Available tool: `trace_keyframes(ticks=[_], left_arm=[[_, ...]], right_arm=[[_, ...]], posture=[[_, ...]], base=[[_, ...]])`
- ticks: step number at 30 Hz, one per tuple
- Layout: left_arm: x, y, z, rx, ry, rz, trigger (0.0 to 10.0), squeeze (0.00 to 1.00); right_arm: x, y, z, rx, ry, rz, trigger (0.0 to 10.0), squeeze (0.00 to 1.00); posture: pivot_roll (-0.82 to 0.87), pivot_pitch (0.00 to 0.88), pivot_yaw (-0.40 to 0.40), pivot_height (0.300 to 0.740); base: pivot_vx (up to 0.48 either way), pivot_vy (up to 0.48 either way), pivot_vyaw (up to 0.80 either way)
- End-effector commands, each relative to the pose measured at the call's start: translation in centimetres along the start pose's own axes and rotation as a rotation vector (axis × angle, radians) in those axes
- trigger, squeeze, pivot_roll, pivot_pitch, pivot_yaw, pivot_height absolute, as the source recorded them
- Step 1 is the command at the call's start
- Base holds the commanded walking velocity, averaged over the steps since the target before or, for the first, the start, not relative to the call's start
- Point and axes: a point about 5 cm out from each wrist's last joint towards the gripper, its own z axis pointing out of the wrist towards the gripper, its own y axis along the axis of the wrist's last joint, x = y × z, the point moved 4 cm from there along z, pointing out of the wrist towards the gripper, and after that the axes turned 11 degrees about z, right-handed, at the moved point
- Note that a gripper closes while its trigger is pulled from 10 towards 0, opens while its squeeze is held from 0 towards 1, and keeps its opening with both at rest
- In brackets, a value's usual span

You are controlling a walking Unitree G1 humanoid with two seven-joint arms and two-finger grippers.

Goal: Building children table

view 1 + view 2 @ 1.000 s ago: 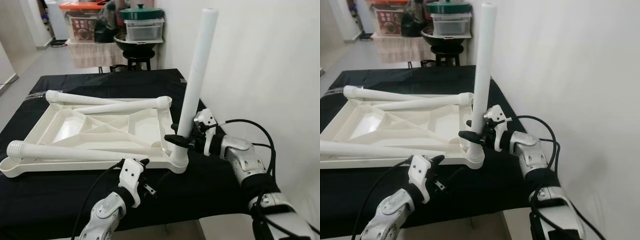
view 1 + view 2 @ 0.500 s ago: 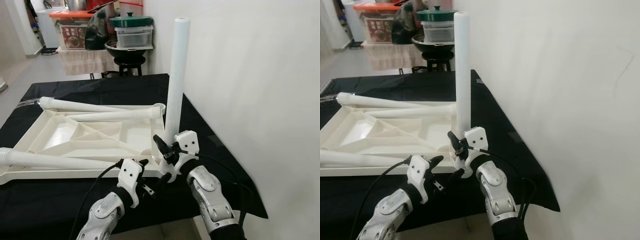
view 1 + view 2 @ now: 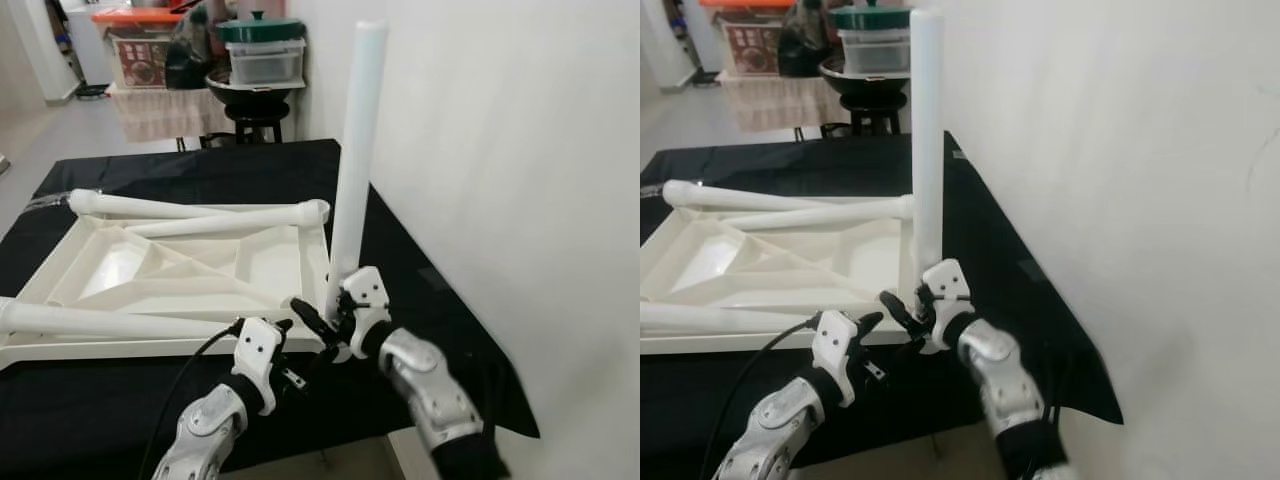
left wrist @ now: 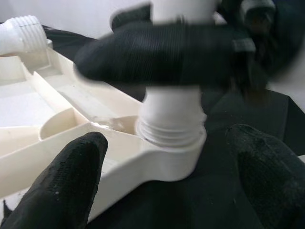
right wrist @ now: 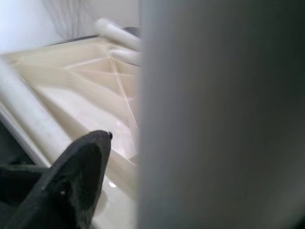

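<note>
My right tool [image 3: 318, 322] is open around the upright leg [image 3: 354, 160] where it meets the tabletop [image 3: 180, 275]. My left tool [image 3: 285, 352] waits, fingers apart, just beside that corner on the bench [image 3: 440, 320].

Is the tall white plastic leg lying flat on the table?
No, the tall white plastic leg stands upright in the corner socket of the white tabletop.
</note>
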Motion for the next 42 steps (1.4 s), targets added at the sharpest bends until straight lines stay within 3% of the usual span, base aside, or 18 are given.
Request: trace_keyframes(ticks=[1,2,3,5,15,16,17,24,30,33,34,35,36,37,38,39,40,42], left_arm=[[-0.1,-0.3,0.0,0.009,-0.002,-0.010,10.0,0.00],[-0.1,-0.3,0.0,0.009,-0.002,-0.010,10.0,0.00],[-0.1,-0.4,0.0,0.009,-0.003,-0.013,10.0,0.00],[-0.2,-0.4,0.0,0.009,-0.003,-0.013,10.0,0.00],[-0.1,-0.4,0.0,0.010,0.001,-0.008,10.0,0.00],[-0.1,-0.3,0.0,0.009,0.001,-0.007,10.0,0.00],[-0.1,-0.3,0.1,0.009,0.001,-0.007,10.0,0.00],[-0.2,-0.3,0.1,0.007,0.002,-0.008,10.0,0.00],[-0.3,-0.2,0.0,0.003,0.002,-0.011,10.0,0.00],[-0.3,0.0,-0.1,0.000,0.004,-0.010,10.0,0.00],[-0.3,0.0,-0.2,0.000,0.005,-0.010,10.0,0.00],[-0.3,0.0,-0.2,0.000,0.005,-0.010,10.0,0.00],[-0.3,0.0,-0.3,0.000,0.005,-0.010,10.0,0.00],[-0.2,0.0,-0.4,0.000,0.006,-0.009,10.0,0.00],[-0.1,0.1,-0.6,-0.001,0.006,-0.009,10.0,0.00],[-0.1,0.1,-0.5,-0.001,0.006,-0.008,10.0,0.00],[0.0,0.1,-0.5,0.001,0.006,-0.008,10.0,0.00],[-0.1,0.0,-0.5,0.005,0.002,0.000,10.0,0.00]], right_arm=[[-1.0,0.6,-0.4,0.012,0.049,-0.034,10.0,0.00],[-1.0,0.6,-0.4,0.012,0.049,-0.034,10.0,0.00],[-2.2,1.4,-1.0,0.064,0.117,-0.108,10.0,0.00],[-2.7,1.8,-1.2,0.080,0.142,-0.115,10.0,0.00],[-4.3,3.8,-1.7,0.093,0.245,-0.056,10.0,0.00],[-4.2,3.7,-1.7,0.099,0.266,-0.048,3.2,0.00],[-4.2,3.5,-1.8,0.106,0.281,-0.042,0.0,0.00],[-4.0,2.6,-2.1,0.120,0.322,0.000,0.0,0.00],[-4.8,2.2,-2.0,0.076,0.229,0.042,0.0,0.00],[-4.8,0.6,-2.1,0.086,0.153,0.045,0.0,0.00],[-5.0,-0.2,-1.7,0.069,0.031,0.069,0.0,0.00],[-5.0,-0.2,-1.7,0.069,0.031,0.069,0.0,0.00],[-5.2,-0.7,-1.6,0.057,-0.056,0.089,0.0,0.00],[-6.4,-1.0,-1.8,-0.053,-0.384,0.129,0.0,0.00],[-6.3,-2.6,-3.2,-0.122,-0.649,0.226,0.0,0.00],[-1.6,-2.1,-1.7,-0.113,-0.480,0.012,0.0,0.00],[2.7,-2.0,-0.6,-0.105,-0.302,-0.137,0.0,0.00],[2.6,-2.1,-0.6,-0.098,-0.290,-0.128,0.0,0.00]], posture=[[-0.01,0.000,-0.065,0.740],[-0.01,0.000,-0.065,0.740],[-0.01,0.000,-0.066,0.740],[-0.01,0.000,-0.066,0.740],[0.01,0.000,-0.074,0.740],[0.02,0.000,-0.081,0.740],[0.02,0.000,-0.081,0.740],[0.01,0.000,-0.081,0.740],[0.01,0.000,-0.081,0.740],[0.01,0.000,-0.084,0.740],[0.01,0.000,-0.087,0.740],[0.01,0.000,-0.087,0.740],[0.01,0.000,-0.087,0.740],[-0.01,0.000,-0.087,0.740],[-0.01,0.000,-0.082,0.740],[-0.01,0.000,-0.073,0.740],[-0.01,0.000,-0.069,0.740],[-0.02,0.000,-0.070,0.740]], base=[[0.000,0.000,0.00],[0.000,0.000,0.00],[0.000,0.000,0.00],[0.000,0.000,0.00],[0.000,0.000,0.00],[0.000,0.000,0.00],[0.000,0.000,0.00],[0.000,0.000,0.00],[0.000,0.000,0.00],[0.000,0.000,0.00],[0.000,0.000,0.00],[0.000,0.000,0.00],[0.000,0.000,0.00],[0.000,0.000,0.00],[0.000,0.000,0.00],[0.000,0.000,0.00],[0.000,0.000,0.00],[0.000,0.000,0.00]])
